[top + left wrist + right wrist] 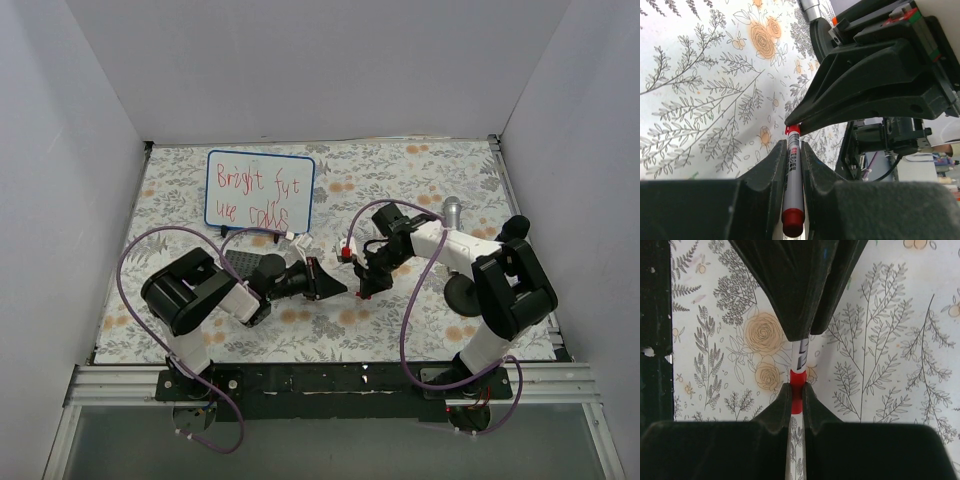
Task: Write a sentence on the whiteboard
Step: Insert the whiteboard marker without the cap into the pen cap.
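Lettering (250, 182) is filling the whiteboard (300, 170); left tool (792, 146) and right tool (796, 390) are both clamping the marker (792, 195), probably capping it.

The whiteboard (304, 201) is a flat white rectangle with a thin blue rim and rounded corners. It lies face up on the far left area of the floral-patterned desk (420, 180). The sentence (240, 181) is thin red handwriting in two lines, the upper reading roughly "Bright fut", the lower less legible.
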